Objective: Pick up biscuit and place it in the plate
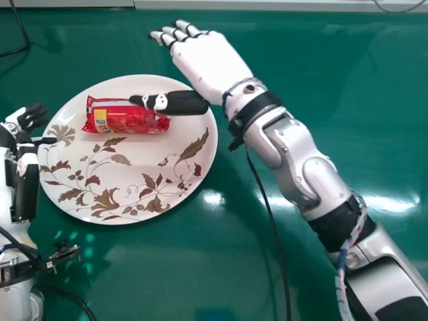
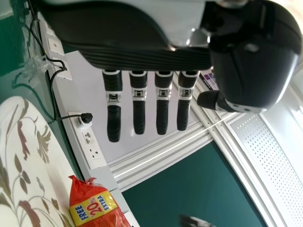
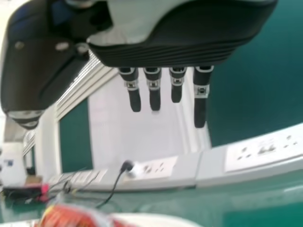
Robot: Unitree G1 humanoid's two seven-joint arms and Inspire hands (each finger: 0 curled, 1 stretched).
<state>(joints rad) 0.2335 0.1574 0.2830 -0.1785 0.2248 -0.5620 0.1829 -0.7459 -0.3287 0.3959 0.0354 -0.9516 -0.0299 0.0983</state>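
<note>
One left hand (image 1: 27, 184): beside our plate, fingers (image 2: 113, 124) straight, holding nothing.
Plate (image 1: 134, 210): whole round in our head view; the left wrist view gives us the plug (image 2: 84, 119) beyond it.
Biscuit packet (image 1: 130, 123): lying on the plate, a little past its middle.
Right hand (image 1: 214, 63): fingers open, thumb (image 1: 186, 103) over the packet; we cannot tell if it touches. Withdrawing low, we could snag the packet and drag it rimward.

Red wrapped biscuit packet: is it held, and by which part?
Nothing is held: the packet lies on the white leaf-patterned plate. The right hand, thumb over one end, and left hand are open.
</note>
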